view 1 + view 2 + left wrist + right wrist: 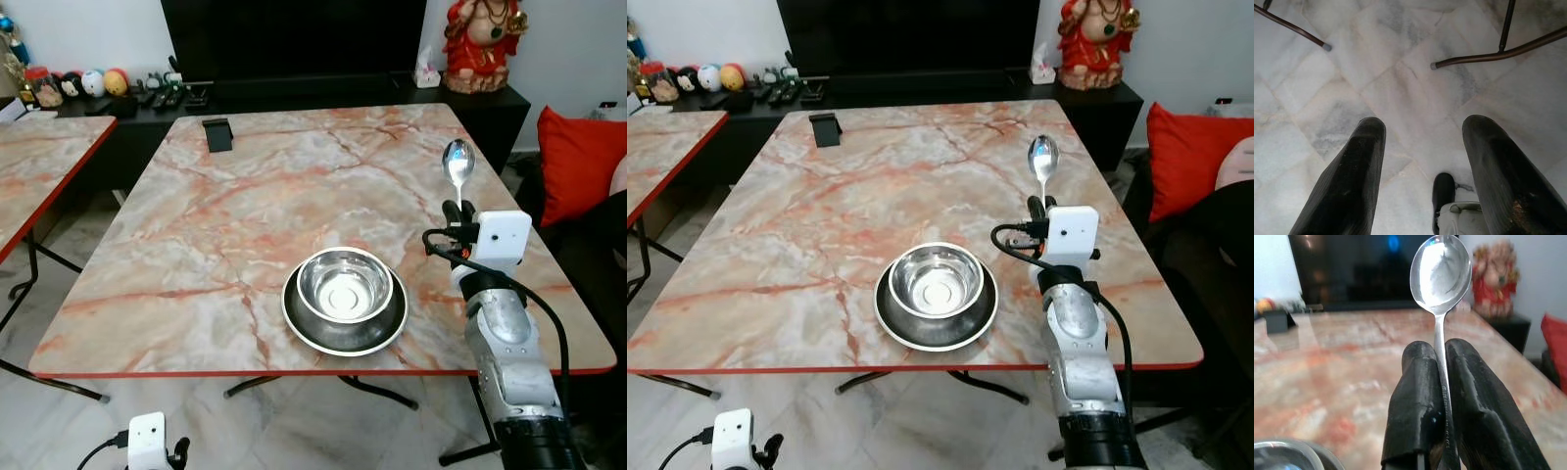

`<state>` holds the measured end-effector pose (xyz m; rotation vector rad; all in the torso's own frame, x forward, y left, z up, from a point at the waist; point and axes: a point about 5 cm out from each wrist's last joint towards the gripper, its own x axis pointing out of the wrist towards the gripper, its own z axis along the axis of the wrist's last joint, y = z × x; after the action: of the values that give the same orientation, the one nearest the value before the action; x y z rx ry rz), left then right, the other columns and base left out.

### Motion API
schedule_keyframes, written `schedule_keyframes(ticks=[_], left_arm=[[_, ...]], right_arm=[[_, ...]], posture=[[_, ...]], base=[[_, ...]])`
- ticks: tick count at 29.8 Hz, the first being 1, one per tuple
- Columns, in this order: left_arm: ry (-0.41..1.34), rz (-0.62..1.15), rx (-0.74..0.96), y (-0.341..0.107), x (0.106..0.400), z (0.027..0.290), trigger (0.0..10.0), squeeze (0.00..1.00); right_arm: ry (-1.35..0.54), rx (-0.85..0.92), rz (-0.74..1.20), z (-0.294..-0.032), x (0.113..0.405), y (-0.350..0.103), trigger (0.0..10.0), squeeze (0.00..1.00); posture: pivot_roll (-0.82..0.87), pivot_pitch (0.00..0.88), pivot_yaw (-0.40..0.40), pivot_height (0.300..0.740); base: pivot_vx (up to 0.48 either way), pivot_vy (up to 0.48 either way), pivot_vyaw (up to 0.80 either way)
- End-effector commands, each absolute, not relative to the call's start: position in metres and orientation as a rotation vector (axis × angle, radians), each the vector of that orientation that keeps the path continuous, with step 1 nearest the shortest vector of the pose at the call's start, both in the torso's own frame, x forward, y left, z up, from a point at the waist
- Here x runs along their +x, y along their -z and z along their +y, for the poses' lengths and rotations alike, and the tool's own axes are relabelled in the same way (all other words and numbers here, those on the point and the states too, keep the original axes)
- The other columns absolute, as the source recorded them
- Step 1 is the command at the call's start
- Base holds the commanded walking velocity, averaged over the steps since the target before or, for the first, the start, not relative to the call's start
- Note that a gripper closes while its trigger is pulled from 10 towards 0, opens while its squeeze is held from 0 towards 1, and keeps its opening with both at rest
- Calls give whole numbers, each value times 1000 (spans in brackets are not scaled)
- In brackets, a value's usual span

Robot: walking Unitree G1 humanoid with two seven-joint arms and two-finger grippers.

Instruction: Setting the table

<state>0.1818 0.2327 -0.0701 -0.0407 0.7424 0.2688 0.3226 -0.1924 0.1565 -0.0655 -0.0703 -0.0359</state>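
Table (245,225) carries a steel bowl (345,285) on its plate (392,331); my right gripper (1438,382) pinches the spoon (458,164) by the handle, upright beside the bowl; I judge it light, stiff, slippery; left gripper (1425,166) hangs spread

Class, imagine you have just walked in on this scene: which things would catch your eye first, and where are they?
The right gripper holds a steel spoon upright by its handle, above the marble table's right side. Left of it, near the table's front edge, a steel bowl sits in a steel plate. A red figurine stands on the dark cabinet behind.
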Motion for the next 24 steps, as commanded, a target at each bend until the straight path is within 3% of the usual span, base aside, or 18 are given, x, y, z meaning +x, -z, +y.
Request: schedule_keyframes(ticks=[1,9,16,24], left_arm=[[-269,729,-28,68,184,237,10000,0],[-255,705,-26,64,190,236,10000,0],[-243,692,-36,62,194,236,10000,0],[-236,693,-44,63,193,234,10000,0]], right_arm=[[49,-65,-40,-202,324,-165,10000,0],[51,-59,176,-230,319,-153,10000,0],[-41,131,332,-230,312,-134,10000,0],[-68,211,444,-225,303,-114,10000,0]], posture=[[-133,0,63,740],[-140,0,70,740],[-136,0,70,740],[-133,0,67,740]], base=[[0,0,0],[0,0,0],[0,0,0],[0,0,0]])
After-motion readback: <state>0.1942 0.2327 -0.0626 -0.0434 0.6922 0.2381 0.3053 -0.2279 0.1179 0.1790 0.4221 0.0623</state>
